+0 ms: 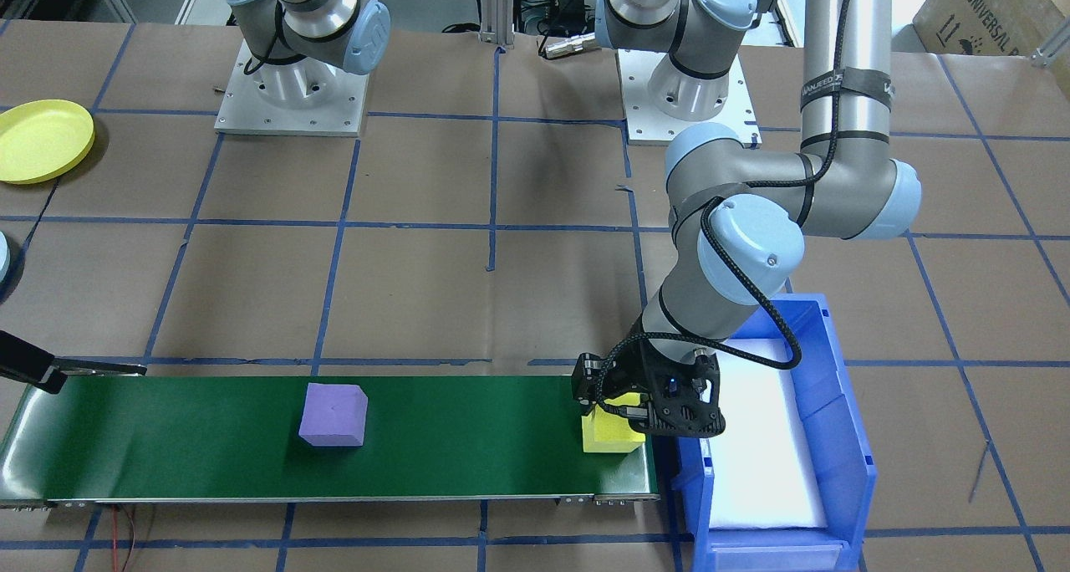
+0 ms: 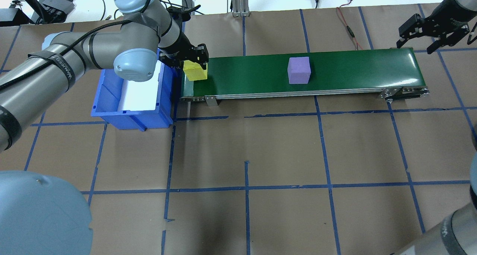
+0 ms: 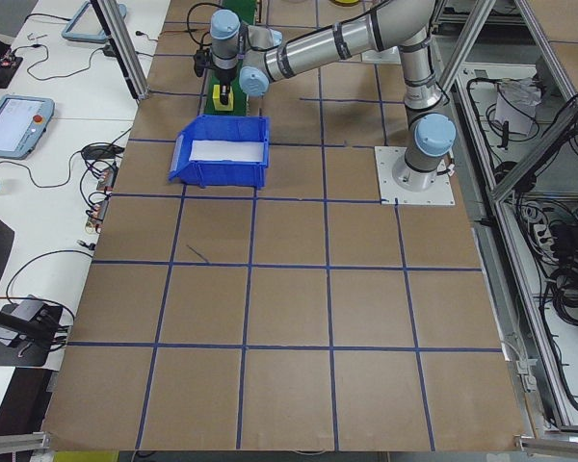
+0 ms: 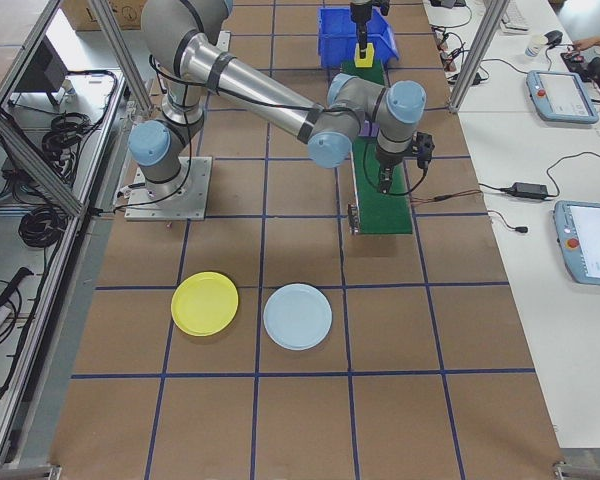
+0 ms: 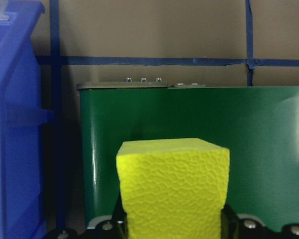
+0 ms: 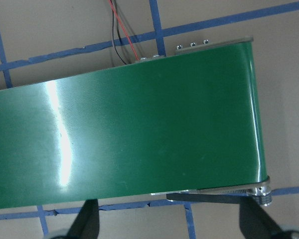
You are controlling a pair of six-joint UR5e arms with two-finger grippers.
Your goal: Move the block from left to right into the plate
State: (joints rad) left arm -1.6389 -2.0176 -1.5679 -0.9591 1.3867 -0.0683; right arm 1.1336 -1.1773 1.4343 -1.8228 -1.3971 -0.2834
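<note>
L tool (image 2: 194,59) clamped on yellow foam block (image 2: 196,71), pebbled; R tool (image 2: 428,34) apart.

- Both arms are built from silver-grey tubes with pale blue caps at the joints.
- Each arm is carried on a square, screwed metal base plate.
- A black braided cable is run along the left arm, strapped on with black lettered bands.
- The left hand (image 1: 623,409) and right hand (image 2: 432,33) are black.

The yellow foam block (image 5: 173,184) looks rough and pebbled, the green conveyor belt (image 6: 124,139) smooth and glossy, the brown paper-covered bench (image 2: 283,150) matt.
</note>
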